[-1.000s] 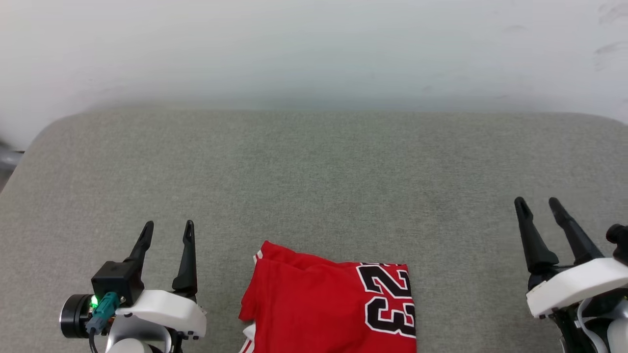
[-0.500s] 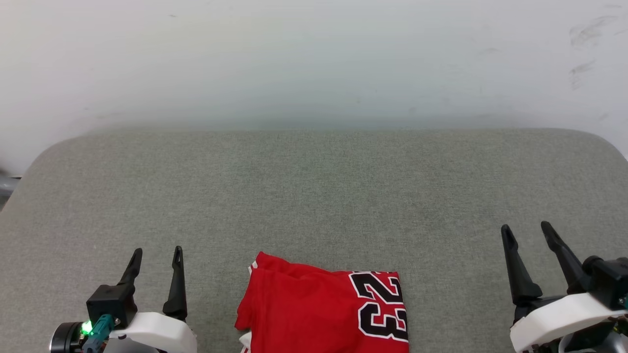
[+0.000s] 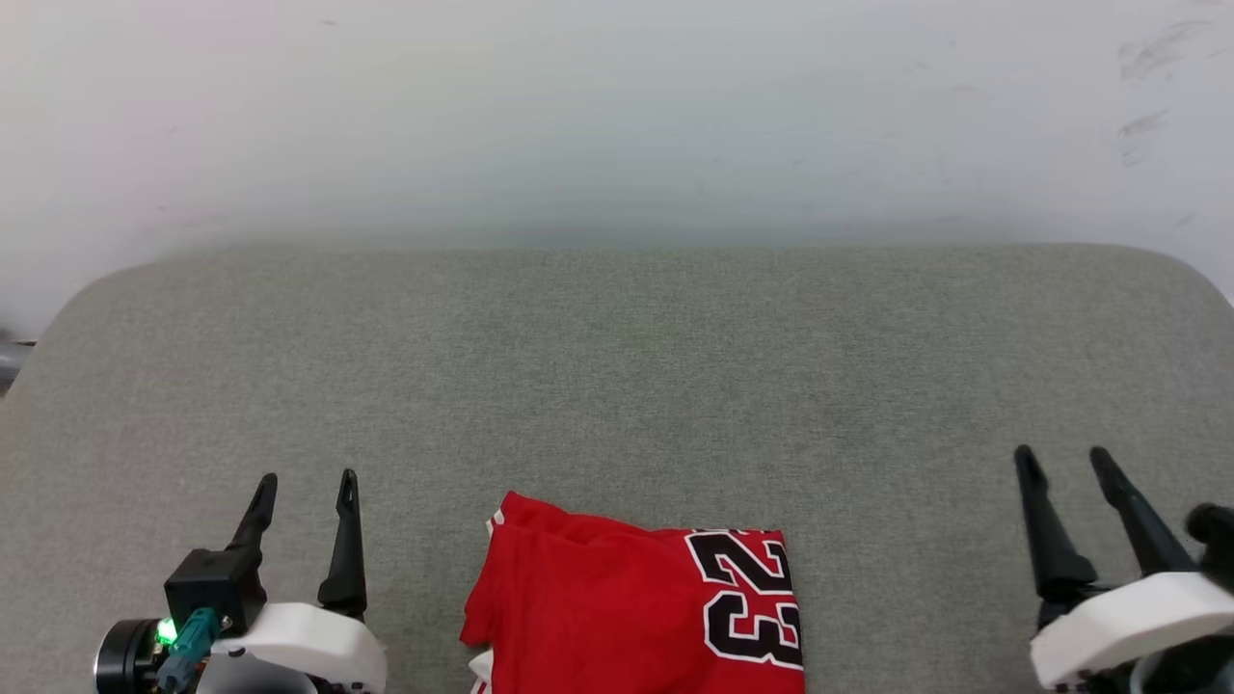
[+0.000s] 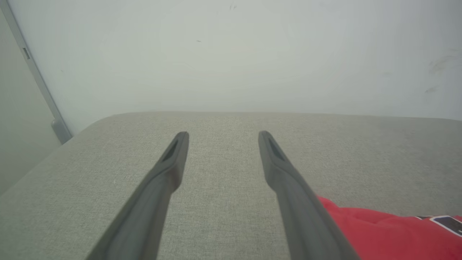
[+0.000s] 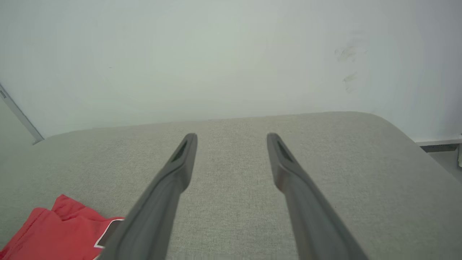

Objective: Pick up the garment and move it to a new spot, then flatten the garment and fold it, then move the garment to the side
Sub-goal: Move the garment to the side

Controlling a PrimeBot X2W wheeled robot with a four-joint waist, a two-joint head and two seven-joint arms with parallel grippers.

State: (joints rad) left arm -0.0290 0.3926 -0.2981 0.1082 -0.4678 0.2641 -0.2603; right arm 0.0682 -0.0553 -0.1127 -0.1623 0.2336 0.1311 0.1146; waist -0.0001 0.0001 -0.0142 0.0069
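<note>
The right pincer [image 5: 231, 139] has its two dark fingers [image 5: 173, 180] spread wide, with nothing between them, pointing across a counter [image 5: 343, 162] covered in grey cloth. A red jersey [image 5: 54, 231] lies on the counter at the lower left, its white-edged dark print partly hidden behind one finger. Behind is a pale wall [image 5: 216, 54] with faint smudges [image 5: 346, 54].

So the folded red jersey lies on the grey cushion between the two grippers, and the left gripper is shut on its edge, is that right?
Not quite. The left gripper is open and holds nothing, as the left wrist view shows; in the head view it stands apart from the jersey. The rest holds.
</note>
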